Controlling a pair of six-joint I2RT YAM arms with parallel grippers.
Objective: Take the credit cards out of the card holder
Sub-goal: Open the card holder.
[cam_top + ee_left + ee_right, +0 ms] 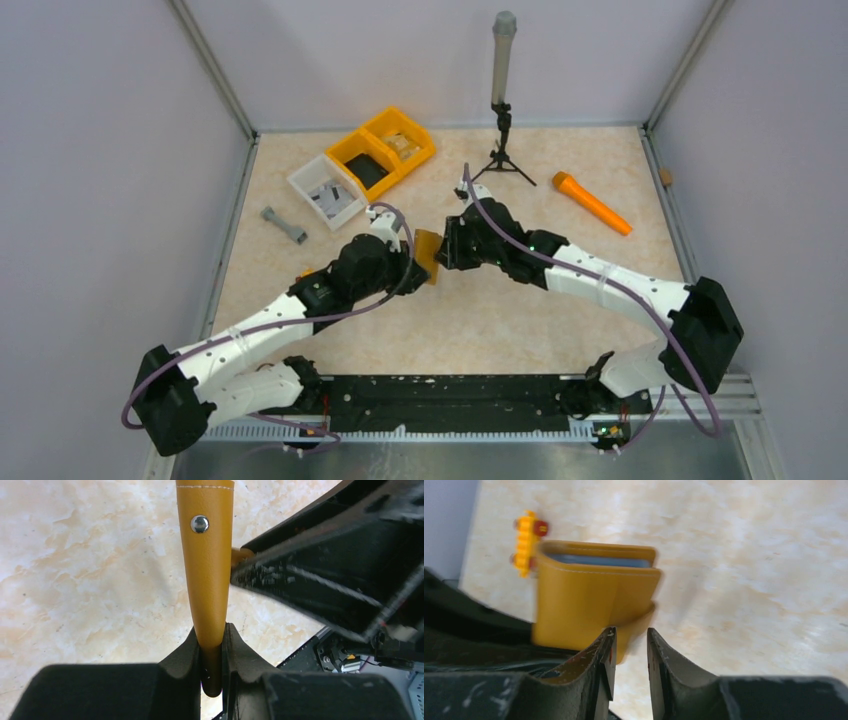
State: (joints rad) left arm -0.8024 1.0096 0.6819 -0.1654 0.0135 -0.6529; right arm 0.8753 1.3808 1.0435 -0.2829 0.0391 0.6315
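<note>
The left hand [214, 642] pinches the card holder [207, 580] by one edge, over the middle of the tabletop [500, 320]. Credit cards [596, 560] show along its open edge. The right hand [629, 647], fingers narrowly spread, straddles a flap corner. Bare tabletop lies open to the right.

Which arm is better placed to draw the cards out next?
Right. The left hand is clamped on the card holder; the right hand is open at its flap, near the credit cards showing in its pocket.
</note>
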